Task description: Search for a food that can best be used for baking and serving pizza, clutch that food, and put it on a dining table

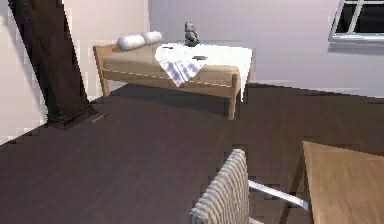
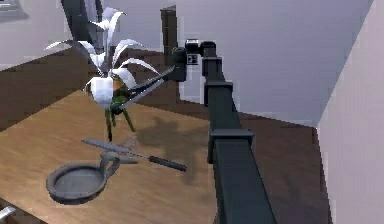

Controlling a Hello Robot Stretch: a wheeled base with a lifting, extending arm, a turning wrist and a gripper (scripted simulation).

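Observation:
In the arm side view the dark arm (image 2: 225, 130) rises from the bottom edge over a wooden dining table (image 2: 40, 140). My gripper (image 2: 127, 96) reaches leftward, its thin fingers (image 2: 150, 84) ending at a small green and reddish blob (image 2: 119, 98). That blob sits against a white-petalled plant (image 2: 103, 60) with green stems above the table. I cannot tell whether the gripper holds anything. The blob is too small to name.
A grey pan (image 2: 78, 181) and a dark knife (image 2: 150, 159) lie on the table. In the forward view a bed (image 1: 175, 68) with two pillows, a cloth and a small statue (image 1: 189, 35) stands ahead. A striped chair (image 1: 222, 193) and a table corner (image 1: 345, 185) are near.

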